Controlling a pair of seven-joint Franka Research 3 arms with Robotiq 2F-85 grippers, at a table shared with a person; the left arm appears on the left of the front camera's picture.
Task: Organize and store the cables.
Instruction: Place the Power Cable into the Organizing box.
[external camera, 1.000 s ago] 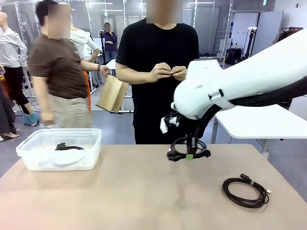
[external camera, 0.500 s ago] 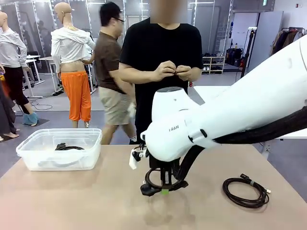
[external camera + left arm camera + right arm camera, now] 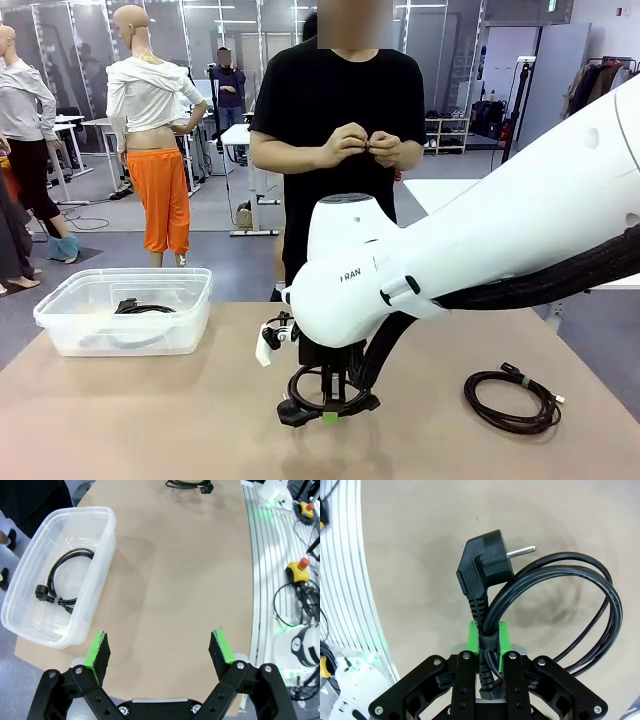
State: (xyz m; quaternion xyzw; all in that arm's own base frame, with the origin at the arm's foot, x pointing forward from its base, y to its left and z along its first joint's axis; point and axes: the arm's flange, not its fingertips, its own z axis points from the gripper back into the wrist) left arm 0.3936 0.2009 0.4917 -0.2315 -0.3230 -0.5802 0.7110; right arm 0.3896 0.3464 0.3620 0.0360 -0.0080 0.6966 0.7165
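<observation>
Coiled cable (image 3: pixel 487 570) sits pinched in the right gripper (image 3: pixel 329 415), now lower and further left over the table (image 3: pixel 150 420) than a second ago. Left gripper (image 3: pixel 160 650) stands spread wide.

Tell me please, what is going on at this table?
The right gripper has its fingers shut on a coiled black power cable, held over the table. The left gripper hangs open near a clear plastic bin with one coiled cable inside. A third cable lies on the table. The person opposite stands with hands together.
</observation>
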